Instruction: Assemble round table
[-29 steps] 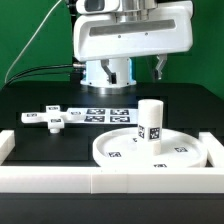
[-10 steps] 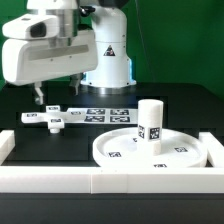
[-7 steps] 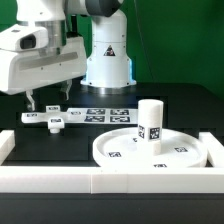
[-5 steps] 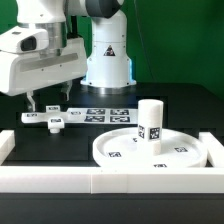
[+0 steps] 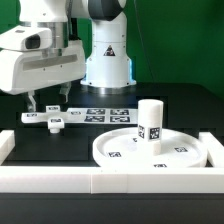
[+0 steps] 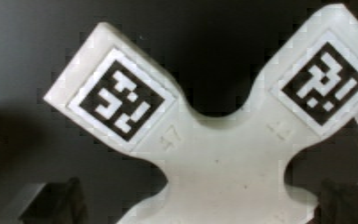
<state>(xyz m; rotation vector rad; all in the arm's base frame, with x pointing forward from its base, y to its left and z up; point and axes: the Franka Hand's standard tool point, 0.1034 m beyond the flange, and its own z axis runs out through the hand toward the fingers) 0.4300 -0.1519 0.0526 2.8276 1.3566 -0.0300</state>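
The cross-shaped piece [image 5: 50,118] lies flat on the black table at the exterior view's left, with tags on its arms. My gripper [image 5: 46,100] hangs just above it, open and empty, with one finger on each side. In the wrist view the cross-shaped piece [image 6: 202,140] fills the picture, showing two tagged arms, and my dark fingertips [image 6: 60,200] flank its middle without touching it. The large flat disc [image 5: 125,152] lies at the front right. The short cylinder leg [image 5: 150,120] stands upright on it.
The marker board [image 5: 108,114] lies flat between the cross-shaped piece and the disc. A white wall [image 5: 100,182] runs along the table's front, with raised ends at both sides. The robot's base [image 5: 108,62] stands at the back.
My arm swung from the middle to the exterior view's left and came down over the cross-shaped piece. It has held still for the last half second.
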